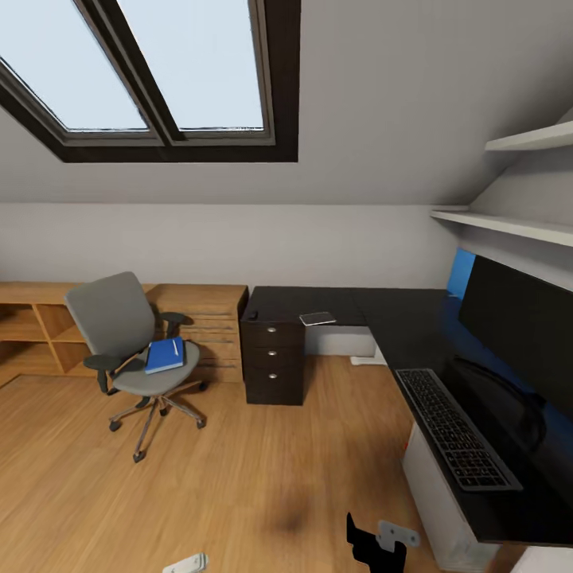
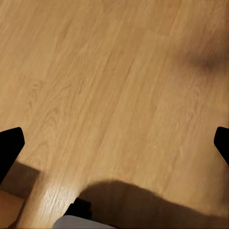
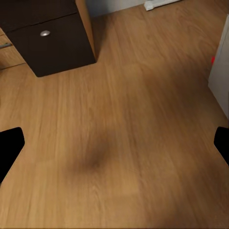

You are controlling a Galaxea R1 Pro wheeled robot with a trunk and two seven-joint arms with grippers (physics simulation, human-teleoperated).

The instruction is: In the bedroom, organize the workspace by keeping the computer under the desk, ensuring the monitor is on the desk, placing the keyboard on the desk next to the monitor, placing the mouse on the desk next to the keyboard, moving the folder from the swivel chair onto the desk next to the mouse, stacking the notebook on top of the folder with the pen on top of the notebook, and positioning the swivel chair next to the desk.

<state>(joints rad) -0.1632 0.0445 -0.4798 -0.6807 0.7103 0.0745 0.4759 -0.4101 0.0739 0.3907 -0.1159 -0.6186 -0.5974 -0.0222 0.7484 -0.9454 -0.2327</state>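
Wood floor [image 1: 239, 477] fills the lower half of the head view, with the right gripper [image 1: 374, 545] at the bottom edge, right of centre. Both wrist views look down on bare floor, each with two black fingertips [image 2: 9, 148] far apart at the frame's sides, so the left gripper [image 2: 114, 145] and the right one are spread wide and hold nothing.

An L-shaped black desk [image 1: 382, 318] runs from centre frame down the right side. On it, at the right edge, stands the wide black monitor [image 1: 517, 326], with the keyboard [image 1: 455, 430] just in front. A pale computer [image 1: 434, 497] sits beneath the desk at lower right. Left of centre, well apart from the desk, stands the grey chair [image 1: 131, 350]. A blue folder [image 1: 165, 355] lies on its seat, a white pen [image 1: 175, 348] on top. A pale grey notebook [image 1: 317, 318] lies on the desk's far section, and a small black mouse [image 1: 253, 315] at that section's left corner.
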